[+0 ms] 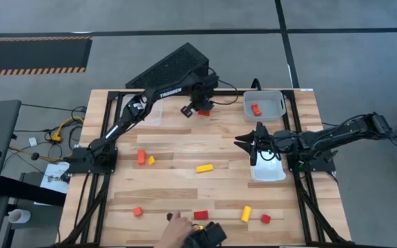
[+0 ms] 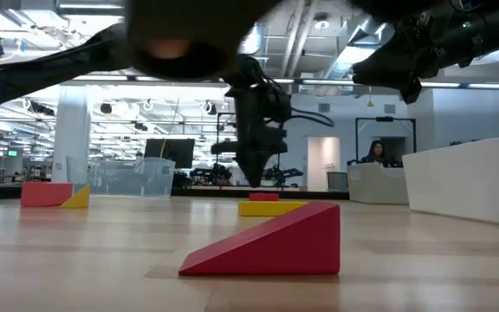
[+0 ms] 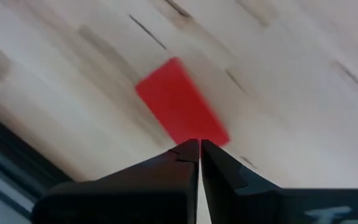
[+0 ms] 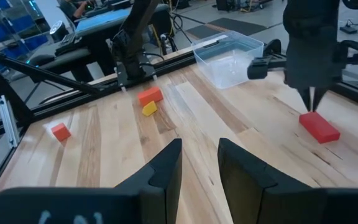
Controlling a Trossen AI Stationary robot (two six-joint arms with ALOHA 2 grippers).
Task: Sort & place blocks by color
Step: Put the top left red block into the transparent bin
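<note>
My left gripper (image 1: 200, 107) is at the table's far middle, pointing down with its fingers shut. Its tips (image 4: 312, 106) stand just above a flat red block (image 3: 182, 112) that lies on the wood (image 4: 319, 127). A narrow gap shows between tips and block in the low view (image 2: 254, 180). My right gripper (image 4: 201, 155) is open and empty, held above the table right of centre (image 1: 250, 145). Other red, orange and yellow blocks lie scattered: an orange one (image 1: 141, 157), a yellow bar (image 1: 204, 167), a red wedge (image 2: 275, 243).
A grey tray (image 1: 276, 98) at the far right holds an orange-red block (image 1: 256, 108). A white tray (image 1: 267, 172) lies under my right arm. A clear tray (image 4: 232, 56) stands at the far left. A person's hand (image 1: 178, 224) reaches in at the near edge beside several blocks.
</note>
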